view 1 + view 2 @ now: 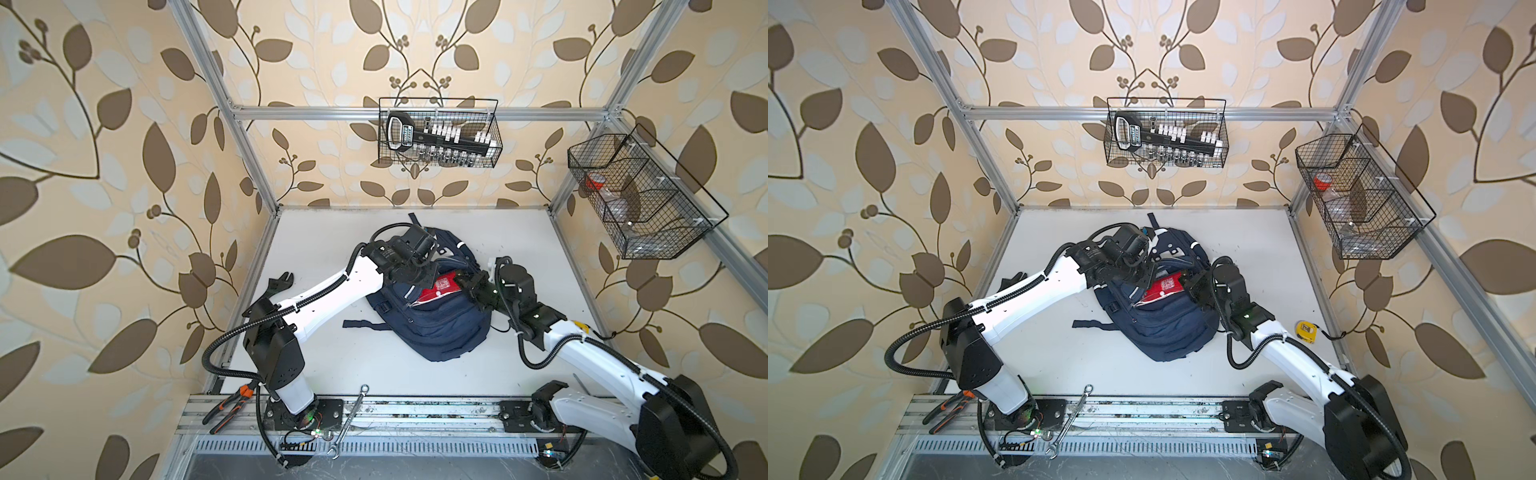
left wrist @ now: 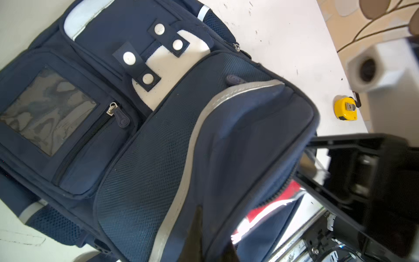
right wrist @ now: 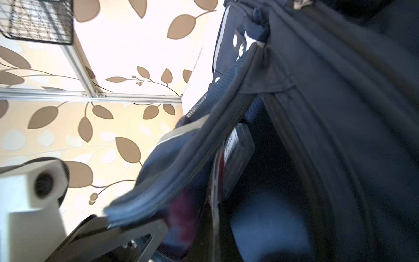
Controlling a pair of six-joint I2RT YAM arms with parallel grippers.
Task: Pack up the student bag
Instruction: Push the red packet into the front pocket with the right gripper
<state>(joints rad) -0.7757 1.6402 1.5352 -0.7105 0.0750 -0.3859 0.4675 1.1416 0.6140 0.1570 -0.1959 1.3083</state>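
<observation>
Both pairs of jaws were clamped shut: the left gripper (image 1: pixel 419 277) pinched the mouth's rim at nine o'clock, the right gripper (image 1: pixel 464 283) the edge of a red packet. Between them we saw the red packet (image 1: pixel 436 291) half inside the student bag (image 1: pixel 436 336), which lay central on the table (image 1: pixel 332 365). We judged loading under way; next, the packet would need pushing deeper.

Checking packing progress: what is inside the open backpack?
A red-and-white packet shows in the opening of the backpack; anything deeper is covered by its fabric.
</observation>
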